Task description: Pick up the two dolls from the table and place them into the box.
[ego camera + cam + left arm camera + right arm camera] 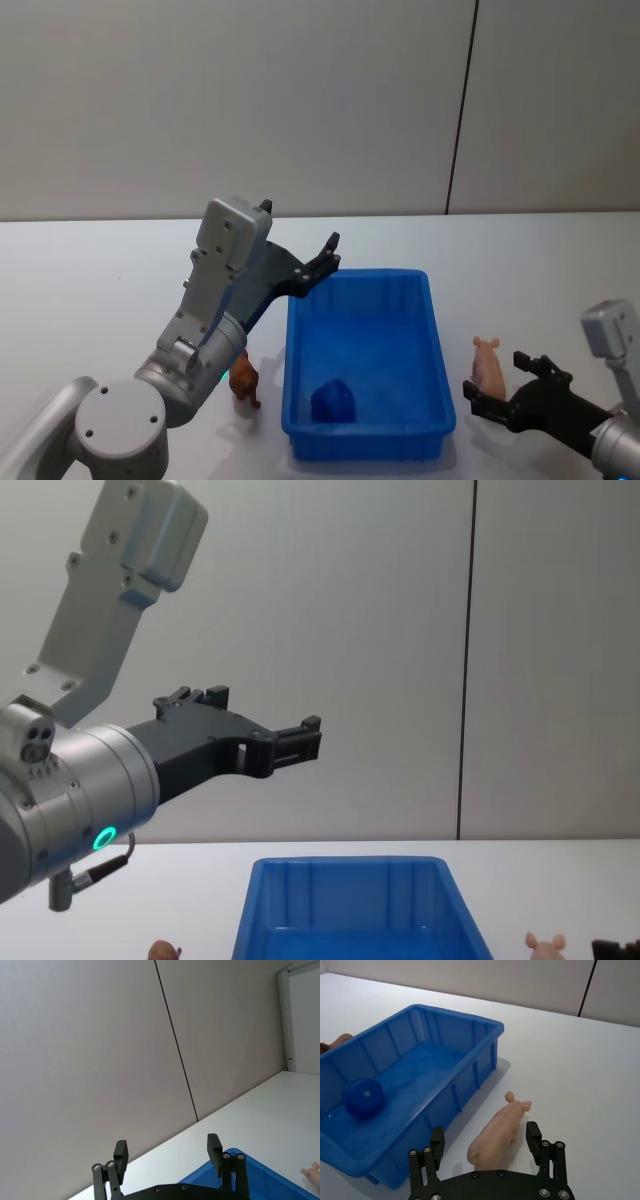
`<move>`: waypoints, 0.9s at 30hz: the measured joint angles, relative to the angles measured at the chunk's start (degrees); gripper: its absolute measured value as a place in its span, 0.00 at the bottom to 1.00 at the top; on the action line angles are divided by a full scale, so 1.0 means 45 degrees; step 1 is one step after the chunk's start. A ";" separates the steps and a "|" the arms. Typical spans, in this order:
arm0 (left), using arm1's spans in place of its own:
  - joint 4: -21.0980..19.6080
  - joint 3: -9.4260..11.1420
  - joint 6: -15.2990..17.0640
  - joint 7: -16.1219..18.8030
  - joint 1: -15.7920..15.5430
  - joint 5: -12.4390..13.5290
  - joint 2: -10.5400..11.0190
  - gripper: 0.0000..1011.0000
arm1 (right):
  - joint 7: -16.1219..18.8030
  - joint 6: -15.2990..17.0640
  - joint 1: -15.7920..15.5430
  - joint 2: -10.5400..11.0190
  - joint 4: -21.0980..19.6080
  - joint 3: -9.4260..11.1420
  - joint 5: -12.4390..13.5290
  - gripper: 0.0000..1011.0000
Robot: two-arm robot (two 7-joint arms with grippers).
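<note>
Right gripper (485, 1132) spread wide, empty, flanking pink doll (495, 1136) at 3 o'clock of box (455, 1012); I advise mid-body pinch. Left gripper (167, 1149) aloft, spread, empty

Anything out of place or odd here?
Yes: a dark blue rounded object lies in the box, at the end nearest the robot; it is neither doll. The reddish-brown doll and the pink doll are on the table beside the box. The right end effector is open at the pink doll; the left end effector is raised, open.
</note>
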 joint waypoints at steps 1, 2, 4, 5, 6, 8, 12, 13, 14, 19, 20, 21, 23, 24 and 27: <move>0.0000 0.0000 0.0000 0.0000 0.0000 0.0000 0.0000 0.99 | -0.0028 0.0008 0.0043 -0.0042 0.0096 -0.0030 -0.0040 0.99; 0.0000 0.0000 0.0000 0.0001 0.0000 0.0000 0.0000 0.99 | -0.0028 0.0008 0.0043 -0.0042 0.0096 -0.0030 -0.0040 0.99; 0.0000 0.0000 0.0000 0.0001 0.0000 0.0000 0.0000 0.99 | -0.0082 0.0032 0.0100 -0.0108 0.0237 -0.0075 -0.0100 0.99; 0.0000 0.0000 0.0000 0.0001 0.0000 0.0000 0.0000 0.99 | -0.0116 0.0051 0.0140 -0.0150 0.0322 -0.0102 -0.0128 0.99; 0.0000 0.0000 0.0000 0.0001 0.0000 0.0000 0.0000 0.99 | -0.0136 0.0060 0.0164 -0.0178 0.0368 -0.0117 -0.0138 0.99; 0.0000 0.0000 0.0000 0.0000 0.0000 0.0000 0.0000 0.99 | -0.0207 0.0091 0.0231 -0.0251 0.0518 -0.0156 -0.0170 0.99; 0.0000 0.0000 0.0000 0.0001 0.0000 0.0000 0.0000 0.99 | -0.0316 0.0131 0.0317 -0.0349 0.0728 -0.0199 -0.0193 0.91; 0.0000 0.0000 0.0000 0.0001 0.0000 0.0000 0.0000 0.99 | -0.0348 0.0137 0.0332 -0.0367 0.0764 -0.0206 -0.0194 0.90; 0.0000 0.0000 0.0000 0.0001 0.0000 0.0000 0.0000 0.99 | -0.0373 0.0143 0.0346 -0.0384 0.0795 -0.0213 -0.0195 0.85; 0.0000 0.0000 0.0000 0.0000 0.0000 0.0000 0.0000 0.99 | -0.0562 0.0171 0.0414 -0.0478 0.0987 -0.0254 -0.0195 0.73; 0.0000 0.0000 0.0000 0.0000 0.0000 0.0000 0.0000 0.99 | -0.0562 0.0171 0.0414 -0.0478 0.0987 -0.0254 -0.0195 0.73; 0.0000 0.0000 0.0000 0.0001 0.0000 0.0000 0.0000 0.99 | -0.0647 0.0173 0.0431 -0.0503 0.1047 -0.0263 -0.0183 0.64; 0.0000 0.0000 0.0000 0.0001 0.0000 0.0000 0.0000 0.99 | -0.0717 0.0173 0.0439 -0.0521 0.1083 -0.0269 -0.0172 0.61; 0.0000 0.0000 0.0000 0.0000 0.0000 0.0000 0.0000 0.99 | -0.0737 0.0173 0.0440 -0.0527 0.1095 -0.0269 -0.0169 0.55; 0.0000 0.0000 0.0000 0.0001 0.0000 0.0000 0.0000 0.99 | -0.0828 0.0140 0.0440 -0.0537 0.1106 -0.0276 -0.0164 0.44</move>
